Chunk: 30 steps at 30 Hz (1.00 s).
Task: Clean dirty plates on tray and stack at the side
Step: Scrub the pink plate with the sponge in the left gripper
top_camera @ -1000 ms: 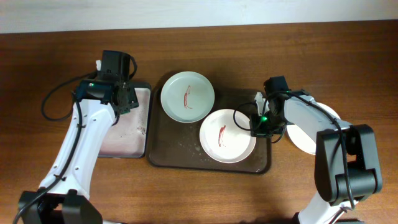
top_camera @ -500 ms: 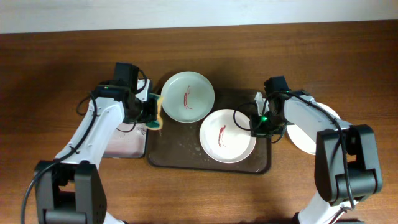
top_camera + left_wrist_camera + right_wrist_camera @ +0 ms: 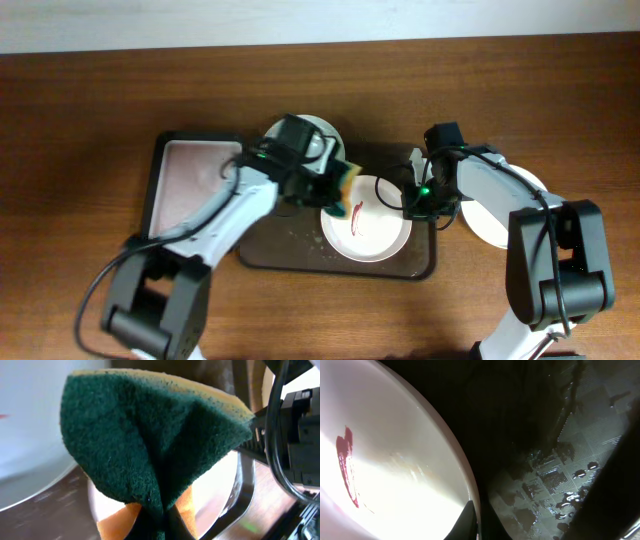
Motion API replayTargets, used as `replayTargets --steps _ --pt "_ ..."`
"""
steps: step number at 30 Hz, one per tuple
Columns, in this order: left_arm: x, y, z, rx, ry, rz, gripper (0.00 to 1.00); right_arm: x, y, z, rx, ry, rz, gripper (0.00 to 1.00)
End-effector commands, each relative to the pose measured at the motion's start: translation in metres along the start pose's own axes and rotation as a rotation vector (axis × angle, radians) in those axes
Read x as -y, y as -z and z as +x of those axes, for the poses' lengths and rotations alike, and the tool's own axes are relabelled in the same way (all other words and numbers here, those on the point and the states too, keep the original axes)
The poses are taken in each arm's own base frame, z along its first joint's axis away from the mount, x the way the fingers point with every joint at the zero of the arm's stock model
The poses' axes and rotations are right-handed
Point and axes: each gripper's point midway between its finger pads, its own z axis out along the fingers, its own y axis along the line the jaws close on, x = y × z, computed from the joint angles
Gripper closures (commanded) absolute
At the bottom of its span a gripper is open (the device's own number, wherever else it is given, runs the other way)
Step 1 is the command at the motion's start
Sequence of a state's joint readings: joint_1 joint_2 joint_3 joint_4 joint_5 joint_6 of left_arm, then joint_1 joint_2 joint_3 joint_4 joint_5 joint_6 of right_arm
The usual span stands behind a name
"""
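The dark brown tray (image 3: 340, 268) holds two dirty plates. A white plate (image 3: 372, 238) with a red streak (image 3: 357, 218) lies front right, and a pale green plate (image 3: 318, 133) lies back left, half hidden by my left arm. My left gripper (image 3: 338, 190) is shut on a green-and-yellow sponge (image 3: 347, 186), just above the white plate's left rim. In the left wrist view the folded sponge (image 3: 150, 435) fills the frame. My right gripper (image 3: 408, 202) is shut on the white plate's right rim; its wrist view shows the plate (image 3: 395, 475), the streak (image 3: 347, 467) and the gripper (image 3: 476, 520).
A third whitish plate (image 3: 500, 232) lies on the table right of the tray, partly under my right arm. The black-rimmed sponge tray (image 3: 190, 195) sits left of the brown tray. The brown tray's wet, textured floor (image 3: 560, 435) shows beside the white plate.
My left arm has swung right from the sponge tray, carrying the sponge across the green plate to the white plate. The right gripper has stayed on the rim.
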<state>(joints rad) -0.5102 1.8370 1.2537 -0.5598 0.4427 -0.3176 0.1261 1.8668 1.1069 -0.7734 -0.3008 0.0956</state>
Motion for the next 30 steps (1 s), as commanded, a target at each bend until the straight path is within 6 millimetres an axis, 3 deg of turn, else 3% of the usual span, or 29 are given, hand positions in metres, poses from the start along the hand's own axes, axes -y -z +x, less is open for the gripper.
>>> replayTargets --steps 1,5,7,11,15,18,23,25,30 --pt "0.016 -0.030 0.011 -0.053 0.065 0.032 1.00 0.006 -0.008 0.009 -0.027 -0.001 0.027 0.96" --pt "0.021 -0.060 0.023 -0.084 0.036 0.022 1.00 0.006 -0.008 0.009 -0.027 -0.001 0.027 0.96" --pt "0.011 -0.075 0.029 -0.086 0.017 -0.062 1.00 0.006 -0.008 0.009 -0.027 -0.001 0.027 0.96" --pt "-0.013 -0.087 0.031 -0.055 -0.014 -0.235 1.00 0.006 -0.008 0.009 -0.028 -0.001 0.027 0.96" --pt "-0.036 -0.080 0.023 0.000 0.001 -0.370 1.00 0.006 -0.008 0.009 -0.028 -0.001 0.027 0.96" --pt "-0.059 -0.069 0.034 -0.040 0.047 -0.475 1.00 0.006 -0.008 0.010 -0.030 -0.002 0.027 0.96" --pt "-0.073 -0.051 0.041 -0.118 0.065 -0.534 1.00 0.006 -0.008 0.010 -0.031 -0.002 0.027 0.96" --pt "-0.068 -0.046 0.039 -0.143 0.037 -0.521 1.00 0.006 -0.008 0.010 -0.031 -0.002 0.027 0.96" --pt "0.008 -0.046 0.031 -0.240 -0.100 -0.154 1.00 0.006 -0.008 0.011 -0.035 -0.003 0.028 0.96"
